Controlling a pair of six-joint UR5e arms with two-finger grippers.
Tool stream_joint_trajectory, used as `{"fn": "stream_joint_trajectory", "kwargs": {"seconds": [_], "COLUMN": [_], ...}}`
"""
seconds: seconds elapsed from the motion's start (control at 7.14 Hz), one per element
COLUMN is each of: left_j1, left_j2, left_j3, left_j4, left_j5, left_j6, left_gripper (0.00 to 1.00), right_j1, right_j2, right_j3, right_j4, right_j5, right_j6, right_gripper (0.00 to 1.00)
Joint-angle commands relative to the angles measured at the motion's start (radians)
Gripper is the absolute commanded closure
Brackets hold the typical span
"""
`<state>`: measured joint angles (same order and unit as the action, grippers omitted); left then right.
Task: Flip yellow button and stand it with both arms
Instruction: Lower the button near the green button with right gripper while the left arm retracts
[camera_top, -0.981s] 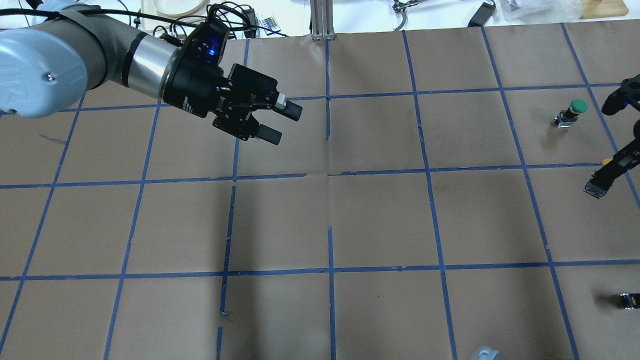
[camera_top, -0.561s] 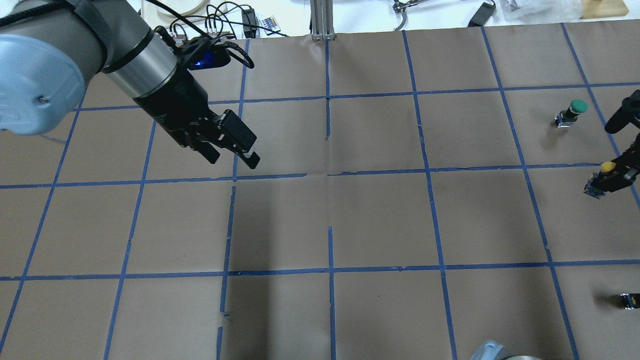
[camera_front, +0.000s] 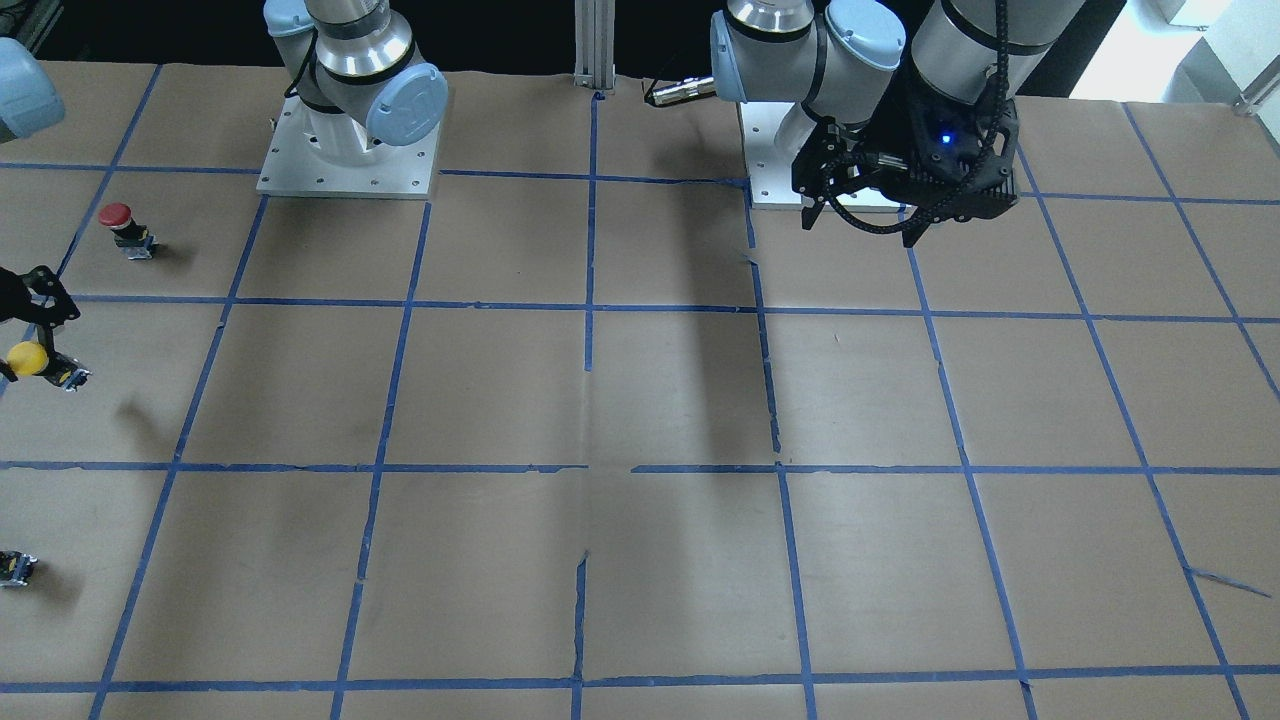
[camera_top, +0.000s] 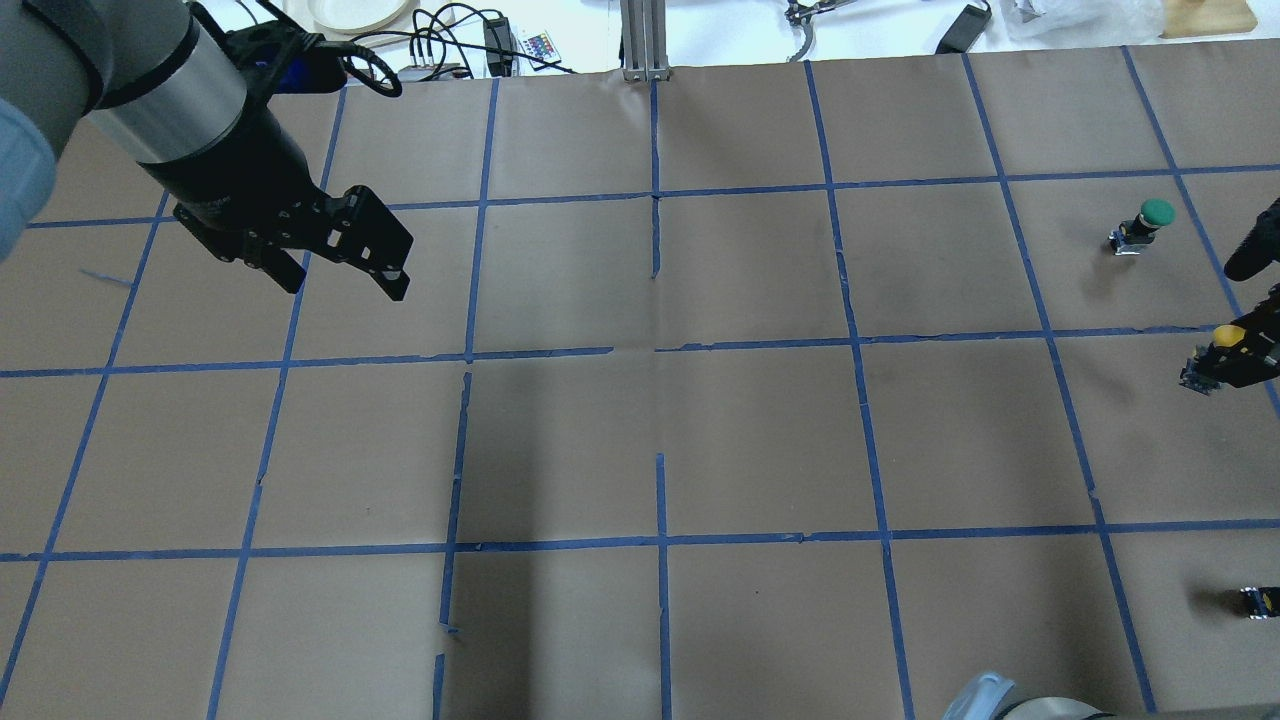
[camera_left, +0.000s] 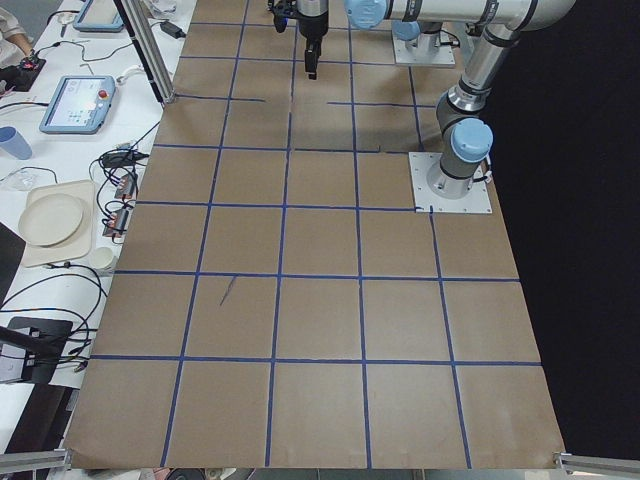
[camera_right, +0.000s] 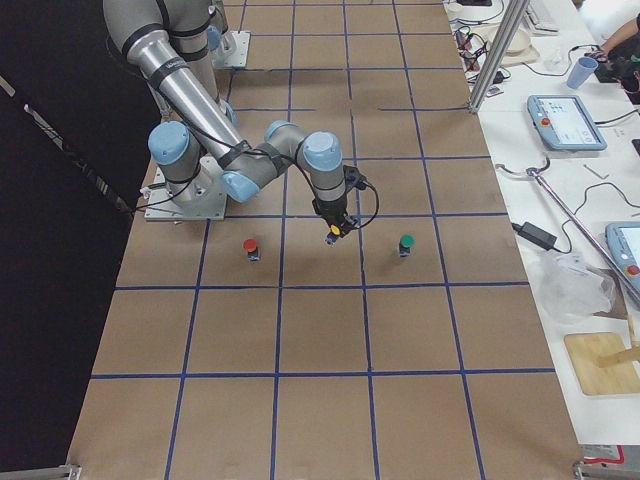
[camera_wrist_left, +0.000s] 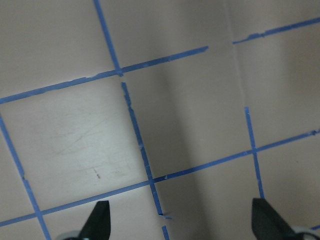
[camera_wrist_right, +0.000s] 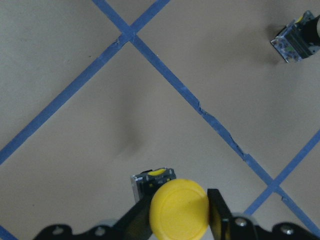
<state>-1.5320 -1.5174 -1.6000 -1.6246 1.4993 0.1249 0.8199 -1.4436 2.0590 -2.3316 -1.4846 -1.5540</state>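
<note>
Your right tool (camera_wrist_right: 178, 212) was clenched on the yellow button (camera_wrist_right: 178, 207), squeezing it from both sides just under the cap. The cap faced up at the wrist camera, and the black and grey body pointed down at the counter (camera_top: 760, 430). The button's shadow lay apart from it on the brown paper, so it hung above the counter, not on it.

Seen from over the robot's shoulders, the button was far out at 3 o'clock, right at the edge of that view. The green button (camera_top: 1150, 222) stood upright at 11 o'clock from it, near but not touching. The red button (camera_right: 250, 247) stood at 6 o'clock from it, on the robot's side. A good stretch of counter lay between the yellow button and the counter's right end.

Your left tool (camera_top: 345, 285) hung over the counter at 10 o'clock, released, its two fingers (camera_wrist_left: 97, 222) spread wide. It was well apart from the right tool, with a wide stretch of brown counter and blue tape lines (camera_top: 660, 350) between them. A metal post (camera_top: 645, 40) stood at the 12 o'clock edge.
</note>
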Motion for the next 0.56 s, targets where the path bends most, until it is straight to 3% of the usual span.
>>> {"fn": "stream_joint_trajectory", "kwargs": {"seconds": [0.0, 0.14, 0.42], "left_j1": [0.001, 0.0, 0.0], "left_j2": [-0.02, -0.014, 0.008], "left_j3": [-0.011, 0.0, -0.012], "left_j4": [0.088, 0.085, 0.034], "left_j5": [0.019, 0.019, 0.044], "left_j6": [-0.095, -0.103, -0.097], "left_gripper": [0.01, 0.01, 0.0], "right_j1": [-0.007, -0.015, -0.057], "right_j2": [0.015, 0.014, 0.014], "right_j3": [0.018, 0.045, 0.091], "right_j4": [-0.028, -0.06, -0.112], "right_j5": [0.016, 0.073, 0.081], "right_j6": [-0.055, -0.172, -0.21], "right_gripper": [0.95, 0.95, 0.95]}}
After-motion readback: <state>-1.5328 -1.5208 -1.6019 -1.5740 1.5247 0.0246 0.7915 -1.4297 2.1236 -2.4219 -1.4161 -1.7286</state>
